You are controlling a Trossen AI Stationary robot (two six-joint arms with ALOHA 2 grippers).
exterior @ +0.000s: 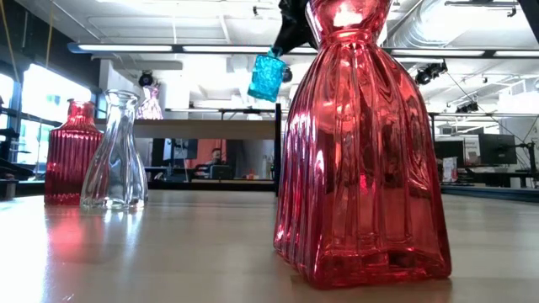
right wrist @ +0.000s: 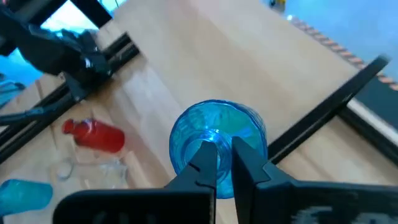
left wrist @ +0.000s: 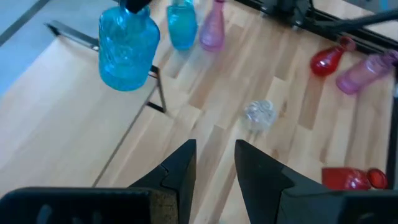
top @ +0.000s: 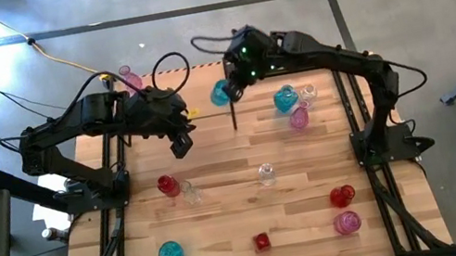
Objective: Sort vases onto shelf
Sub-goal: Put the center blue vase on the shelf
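The lifted vase (right wrist: 214,142) is teal-blue glass with a fine textured pattern. The near vase (exterior: 360,143) is red with vertical ribs. A clear vase (exterior: 115,153) is colourless. The table (top: 252,208) is light wood in plank stripes; the shelf (right wrist: 249,62) is smooth pale wood.

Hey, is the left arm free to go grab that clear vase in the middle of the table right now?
Probably yes. The left tool is empty with its fingers slightly apart, and the clear vase stands alone on bare wood ahead of it. The right tool is off holding a blue vase.
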